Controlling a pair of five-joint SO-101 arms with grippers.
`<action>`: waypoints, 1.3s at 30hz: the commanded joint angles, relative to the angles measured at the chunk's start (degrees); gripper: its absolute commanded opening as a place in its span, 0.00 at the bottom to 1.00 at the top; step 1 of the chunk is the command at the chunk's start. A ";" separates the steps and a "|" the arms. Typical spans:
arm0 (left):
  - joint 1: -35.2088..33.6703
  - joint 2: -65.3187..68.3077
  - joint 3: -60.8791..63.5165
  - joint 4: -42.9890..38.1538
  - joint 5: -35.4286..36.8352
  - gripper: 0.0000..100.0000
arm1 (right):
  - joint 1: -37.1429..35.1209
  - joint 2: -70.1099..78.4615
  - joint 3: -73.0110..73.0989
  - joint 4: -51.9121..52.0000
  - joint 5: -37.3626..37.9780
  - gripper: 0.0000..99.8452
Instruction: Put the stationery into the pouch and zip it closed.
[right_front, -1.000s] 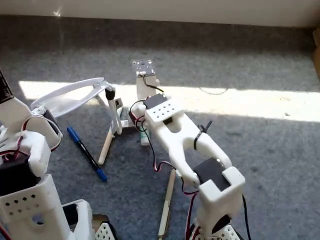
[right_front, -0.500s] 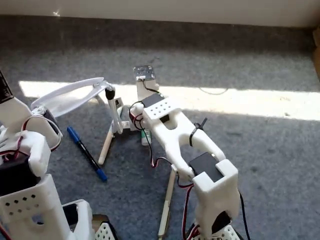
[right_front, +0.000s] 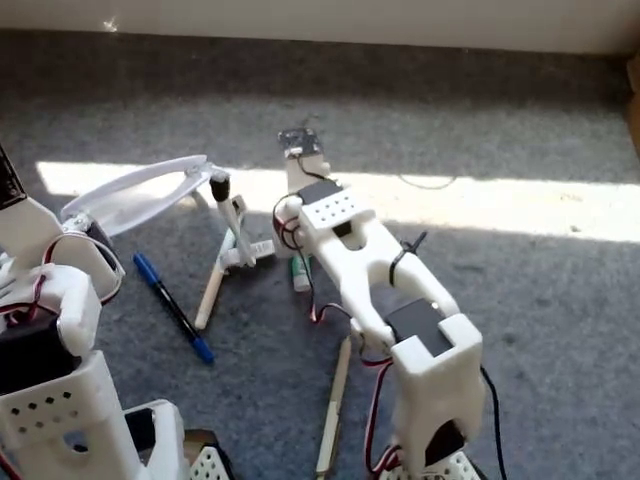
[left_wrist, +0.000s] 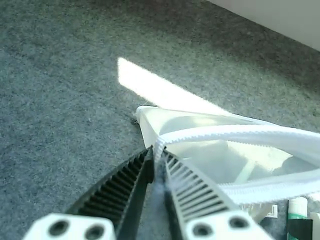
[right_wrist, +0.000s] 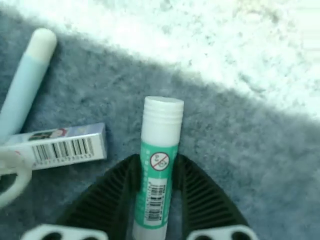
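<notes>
The wrist of the right arm covers the far end of the glue stick (right_front: 300, 272) in the high view, and the stick's near end is cut off at the edge of the right wrist view. The pouch (right_front: 130, 198) hangs at the far left above the grey carpet (right_front: 520, 300) with its mouth gaping. Its walls are cloudy plastic, so what is inside, if anything, cannot be made out. The left gripper (left_wrist: 157, 152) is pressed together on the pouch's white zipper tape at one corner of the mouth.

The right gripper (right_wrist: 156, 162) pinches the glue stick between its ribbed black fingers. The stick is a green and white cylinder with a ridged white cap.

Just left of the stick lies a small box (right_wrist: 60, 146) with a barcode. Beyond the box is a pale blue tube (right_wrist: 27, 75) with a rounded white end.

A blue pen (right_front: 172, 308) lies near the left arm, and a wooden pencil (right_front: 211, 288) lies just right of the pen. A second pencil (right_front: 335, 400) lies nearest, just left of the right arm.
</notes>
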 joint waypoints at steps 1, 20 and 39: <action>-0.66 -1.01 -0.40 -1.41 0.62 0.02 | 1.63 -0.04 -0.57 6.46 6.15 0.03; -0.66 -1.01 -0.22 -1.41 0.62 0.02 | 0.48 0.40 0.40 7.69 7.74 0.12; 10.51 -0.57 -0.48 -6.51 0.62 0.02 | 0.48 -16.57 1.54 19.74 1.76 0.00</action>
